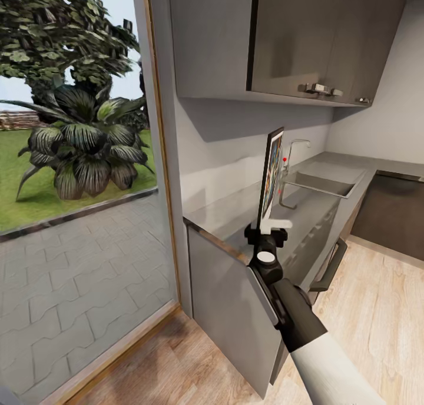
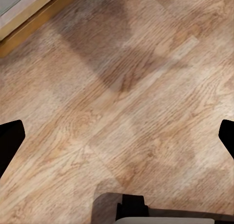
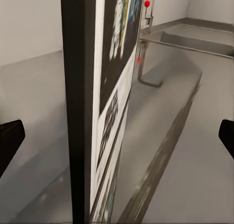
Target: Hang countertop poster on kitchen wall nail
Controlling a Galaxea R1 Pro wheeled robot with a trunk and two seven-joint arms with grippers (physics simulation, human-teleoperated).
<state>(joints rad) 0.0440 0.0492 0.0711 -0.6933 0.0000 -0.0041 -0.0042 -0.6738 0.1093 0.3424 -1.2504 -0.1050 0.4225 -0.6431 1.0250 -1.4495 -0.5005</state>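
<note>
right gripper [image 1: 272, 227] open at the bottom edge of the poster [image 1: 271, 178], upright and nearly edge-on straight above it. just below and beyond, the kitchen countertop [image 1: 235, 213]; farther ahead, sink [image 1: 321, 184] and faucet [image 1: 291, 152]. left gripper [image 2: 117, 136] spread wide over wooden floor [image 2: 146, 77].

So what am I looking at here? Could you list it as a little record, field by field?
Place: kitchen, wood floor, window onto a garden
Poster: upright, seen nearly edge-on, above the kitchen countertop
Right gripper: at the poster's bottom edge; the fingers are open, not closed on it
Left gripper: open, facing the floor, nothing between its fingers
Beyond the poster: sink and faucet
Overhead: grey wall cabinets
</note>
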